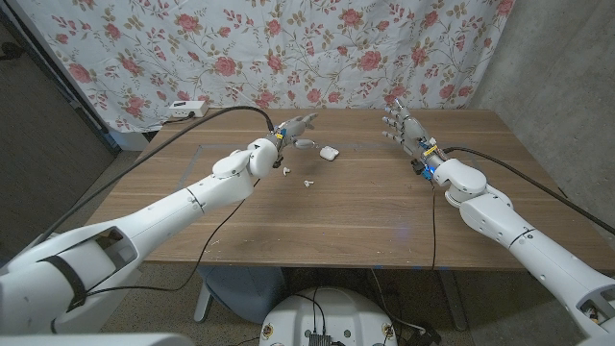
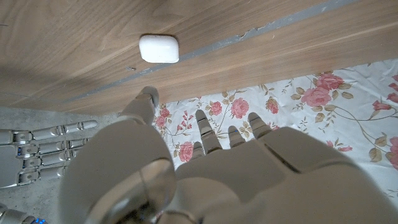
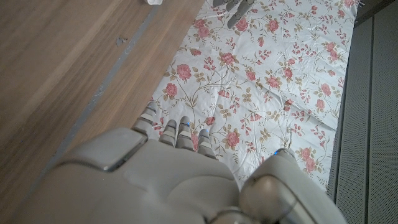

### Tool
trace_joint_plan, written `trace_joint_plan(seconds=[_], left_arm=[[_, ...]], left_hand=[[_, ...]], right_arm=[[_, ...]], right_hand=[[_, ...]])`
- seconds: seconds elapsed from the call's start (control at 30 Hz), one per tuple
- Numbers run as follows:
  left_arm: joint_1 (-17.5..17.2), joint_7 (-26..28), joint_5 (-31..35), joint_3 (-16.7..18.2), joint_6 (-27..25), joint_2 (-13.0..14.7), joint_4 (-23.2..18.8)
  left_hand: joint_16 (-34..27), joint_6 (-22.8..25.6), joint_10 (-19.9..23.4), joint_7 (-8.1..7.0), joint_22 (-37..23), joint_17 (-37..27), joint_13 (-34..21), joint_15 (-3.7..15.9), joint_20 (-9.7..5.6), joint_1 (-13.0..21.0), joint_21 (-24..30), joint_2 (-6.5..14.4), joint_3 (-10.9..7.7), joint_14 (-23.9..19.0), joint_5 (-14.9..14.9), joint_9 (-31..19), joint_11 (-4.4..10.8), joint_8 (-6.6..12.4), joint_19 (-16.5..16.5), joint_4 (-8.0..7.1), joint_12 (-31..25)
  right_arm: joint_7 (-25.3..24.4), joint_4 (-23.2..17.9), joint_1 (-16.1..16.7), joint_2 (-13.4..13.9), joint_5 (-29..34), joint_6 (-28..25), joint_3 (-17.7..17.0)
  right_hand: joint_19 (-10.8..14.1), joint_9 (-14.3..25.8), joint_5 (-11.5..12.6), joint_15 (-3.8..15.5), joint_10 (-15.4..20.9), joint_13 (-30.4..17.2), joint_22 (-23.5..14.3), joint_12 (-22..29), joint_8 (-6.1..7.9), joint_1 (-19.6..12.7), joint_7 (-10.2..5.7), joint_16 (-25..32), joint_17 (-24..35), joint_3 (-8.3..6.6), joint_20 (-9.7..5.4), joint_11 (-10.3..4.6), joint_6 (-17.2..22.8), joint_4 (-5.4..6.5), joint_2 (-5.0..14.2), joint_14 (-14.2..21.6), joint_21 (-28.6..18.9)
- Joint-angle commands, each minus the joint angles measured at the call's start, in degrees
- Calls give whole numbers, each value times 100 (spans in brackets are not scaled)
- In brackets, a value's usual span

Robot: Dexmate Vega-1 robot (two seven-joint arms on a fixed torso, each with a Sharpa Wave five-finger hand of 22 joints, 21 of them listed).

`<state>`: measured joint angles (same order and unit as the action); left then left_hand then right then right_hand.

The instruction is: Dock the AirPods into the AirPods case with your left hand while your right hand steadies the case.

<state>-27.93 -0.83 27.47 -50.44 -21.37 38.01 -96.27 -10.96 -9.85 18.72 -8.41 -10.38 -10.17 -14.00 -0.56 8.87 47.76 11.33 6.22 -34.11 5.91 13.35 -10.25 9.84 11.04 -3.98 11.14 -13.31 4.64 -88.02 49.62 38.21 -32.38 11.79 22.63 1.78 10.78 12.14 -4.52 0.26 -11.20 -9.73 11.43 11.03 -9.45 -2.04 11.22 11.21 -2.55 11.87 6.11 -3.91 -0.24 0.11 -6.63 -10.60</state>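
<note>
A robot's left hand (image 1: 296,126) hovers empty, fingers apart, near the white AirPods case (image 1: 329,152) on the wooden desk (image 1: 365,207). Two loose AirPods (image 1: 308,182) lie nearer the robot, and the right hand (image 1: 405,128) waits empty and spread, well apart. Nothing appears grasped yet; next, the left hand likely must reach the case.

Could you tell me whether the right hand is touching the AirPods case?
No, the right hand is raised with fingers spread, well apart from the AirPods case.

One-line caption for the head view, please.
Both robot hands, left hand and right hand, hover open near small white AirPods case; two loose white earbuds on wooden table.
</note>
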Motion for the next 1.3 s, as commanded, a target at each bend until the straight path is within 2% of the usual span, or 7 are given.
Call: trace_joint_plan(seconds=[0.03,0.17,0.37,0.63,0.73,0.93,1.3], left_arm=[[253,-553,294,-51,270,-86,234],[366,-714,489,-150,313,-126,304],[380,-774,632,-154,338,-166,330],[538,-1037,948,-304,428,-253,411],[558,-1029,1052,-330,448,-298,456],[666,-1127,1697,-588,322,-326,425],[579,-1069,1736,-526,446,-443,562]], left_hand=[[-42,-906,167,-111,-3,-8,3,69,-14,333,42,-2,-164,-74,106,-26,75,45,71,7,-37],[15,-1133,-123,-36,-6,-10,3,18,-29,781,14,-78,-362,61,290,-29,-132,-11,-12,-1,81],[23,-1253,-310,27,-13,-22,-28,19,-19,1082,4,-10,-549,137,531,-33,-43,-23,-86,-12,118],[-44,-1121,82,-4,-15,-18,-85,128,-46,1395,50,-118,-696,-43,845,-33,184,46,-8,-17,-70],[-63,-1068,158,-5,-15,-17,-95,165,-62,1448,64,-165,-717,-114,924,-32,169,62,27,-22,-98],[-53,-1064,138,-3,-14,-6,-111,178,-71,1433,78,-356,-643,-145,963,-31,111,55,78,-47,-83],[-46,-1024,164,47,-16,-11,-178,139,-16,1231,72,-527,-381,-157,883,-33,52,64,86,-188,-113]], right_arm=[[3,3,11,-2,-26,-17,-5],[10,14,-4,-1,-25,-27,-2],[49,58,-52,-17,-22,-17,14],[84,94,-88,-32,-27,-3,23],[93,99,-100,-33,-25,1,25],[102,103,-111,-31,-32,-7,24],[100,105,-100,-31,-34,0,23]], right_hand=[[-30,21,-6,0,-19,-7,-20,11,30,-44,-12,20,15,9,16,-5,-9,-28,17,-58,-17],[-29,22,-6,1,-11,-7,-20,15,33,-37,-15,24,17,11,15,-7,-1,-25,22,-54,-19],[-30,22,-7,5,-5,-7,-20,18,35,-28,-17,28,19,12,15,-6,7,-20,31,-50,-20],[-30,22,-8,0,2,-8,-21,21,35,-17,-17,28,21,13,14,5,7,-13,45,-55,-22],[-27,22,-8,2,1,-8,-21,21,34,-14,-20,30,22,13,12,4,6,-12,48,-53,-24],[-26,22,-9,0,2,-8,-21,21,35,-9,-19,29,22,14,12,4,10,-10,54,-57,-25],[-29,22,-10,-6,-4,-8,-21,19,34,-6,-19,29,23,14,13,-2,9,-9,63,-61,-25]])
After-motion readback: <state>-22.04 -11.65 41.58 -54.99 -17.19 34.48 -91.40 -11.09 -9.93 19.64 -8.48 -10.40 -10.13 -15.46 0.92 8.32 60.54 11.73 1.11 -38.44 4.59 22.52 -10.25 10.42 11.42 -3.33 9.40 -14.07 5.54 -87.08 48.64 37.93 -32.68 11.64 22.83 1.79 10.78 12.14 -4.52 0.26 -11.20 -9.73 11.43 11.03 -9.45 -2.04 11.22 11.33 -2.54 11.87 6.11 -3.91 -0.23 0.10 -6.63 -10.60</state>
